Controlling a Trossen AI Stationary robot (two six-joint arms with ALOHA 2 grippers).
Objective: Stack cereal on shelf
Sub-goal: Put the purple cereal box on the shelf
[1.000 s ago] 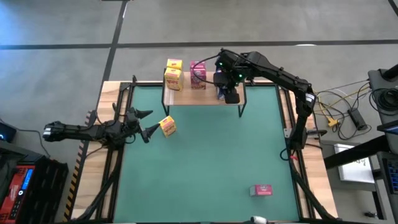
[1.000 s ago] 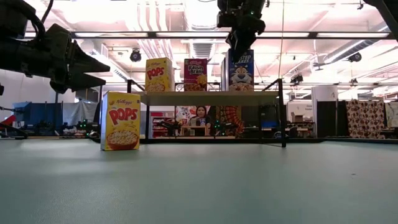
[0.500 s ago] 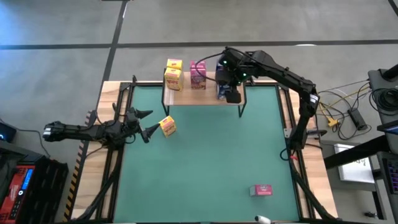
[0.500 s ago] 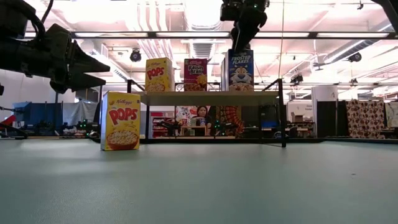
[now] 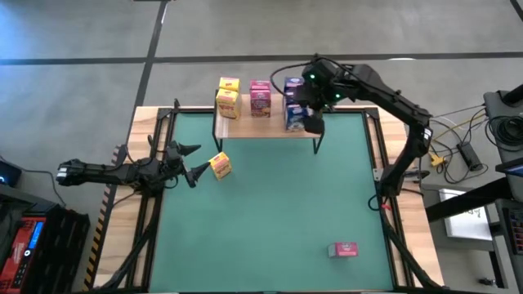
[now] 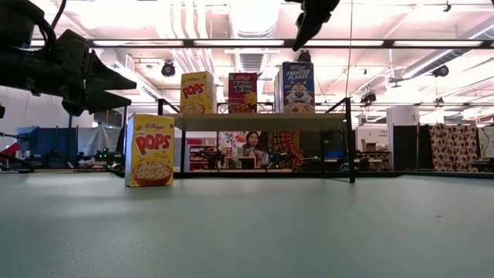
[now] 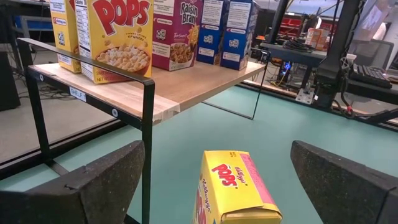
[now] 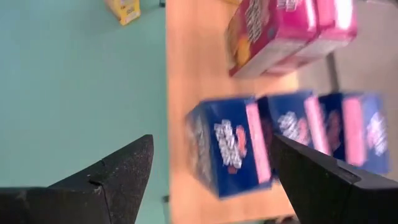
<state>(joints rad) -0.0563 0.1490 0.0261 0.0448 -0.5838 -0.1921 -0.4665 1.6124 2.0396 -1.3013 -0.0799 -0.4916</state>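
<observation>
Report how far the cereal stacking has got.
Done: three blue boxes, two yellow and at least two pink boxes stand on the shelf. In hand: nothing; the right hand hangs open above the blue boxes. Left: the yellow Pops box before the open left hand, and a pink box lying on the mat.

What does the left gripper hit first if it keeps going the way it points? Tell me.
Most likely the yellow box standing on the mat: it sits straight ahead between the open left gripper's fingers. The shelf lies farther on. The exact gap is hard to judge.
</observation>
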